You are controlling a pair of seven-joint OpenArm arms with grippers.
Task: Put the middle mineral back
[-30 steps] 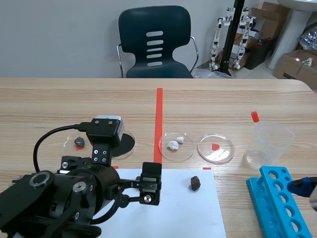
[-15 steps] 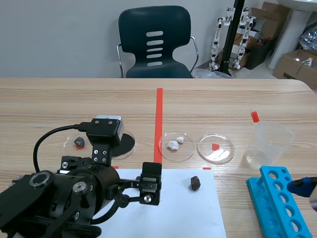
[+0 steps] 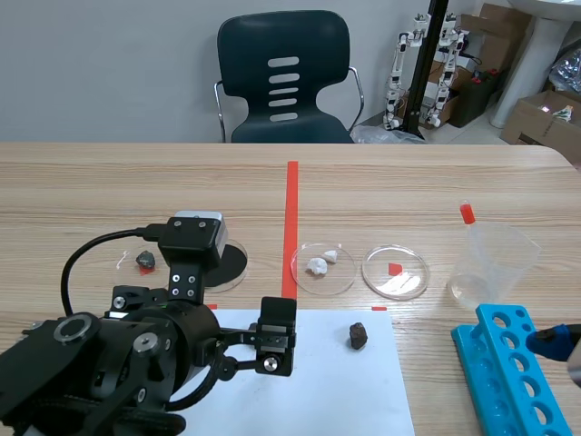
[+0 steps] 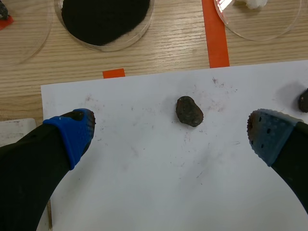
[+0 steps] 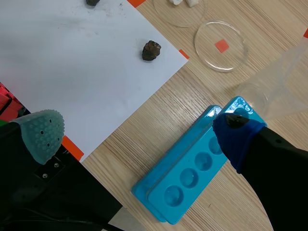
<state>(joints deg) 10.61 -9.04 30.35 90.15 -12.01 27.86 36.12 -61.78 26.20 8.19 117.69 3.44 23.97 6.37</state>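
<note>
Lying on the white paper [image 4: 144, 183], the mineral [image 4: 189, 111] is sitting between the fingers of the left gripper [image 4: 169, 131], touching neither. It is showing as a small dark brown lump, rounded and egg-like, with a rough, dull surface. The gripper is hanging wide open above the sheet, holding nothing. A second dark rock [image 4: 303, 100] is lying on the same paper, just outside one finger. The right gripper [image 5: 138, 129] is also standing wide open and empty, one finger hanging over the blue rack [image 5: 187, 173], the other over the paper's edge.
</note>
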